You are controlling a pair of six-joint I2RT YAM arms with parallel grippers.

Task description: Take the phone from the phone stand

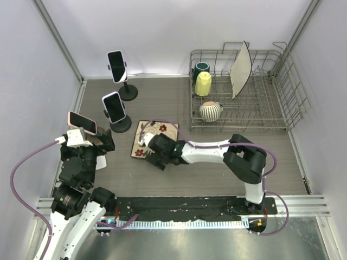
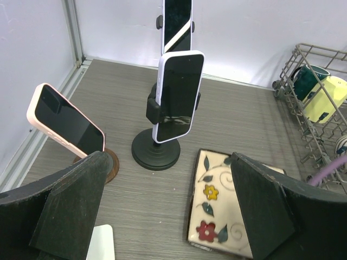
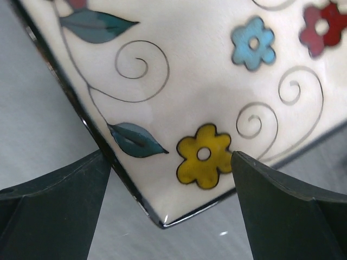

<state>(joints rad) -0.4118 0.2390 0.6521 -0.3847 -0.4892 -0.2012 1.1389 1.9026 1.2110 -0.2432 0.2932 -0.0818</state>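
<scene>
left tool (image 2: 169, 162): fingers apart, facing the pink phone (image 2: 65, 122) that's tilted on its stand (image 2: 111, 165) | right tool (image 3: 169, 157): spread too, low over floral plate (image 3: 206, 81) on tabletop (image 1: 162, 97)

The square dish (image 1: 162, 128) lies flat on the table (image 1: 217, 179). Just left of it stands a phone stand (image 1: 120, 124) bearing a phone (image 1: 114, 107). Farther back and left of the dish, a second stand (image 1: 128, 92) holds another phone (image 1: 117, 66). A third phone (image 1: 82, 122) sits well left of the dish (its support mostly hidden). Behind and right of the dish stands the dish rack (image 1: 287, 92), with a cup (image 1: 203, 84) and a plate (image 1: 240, 69) in it.
</scene>
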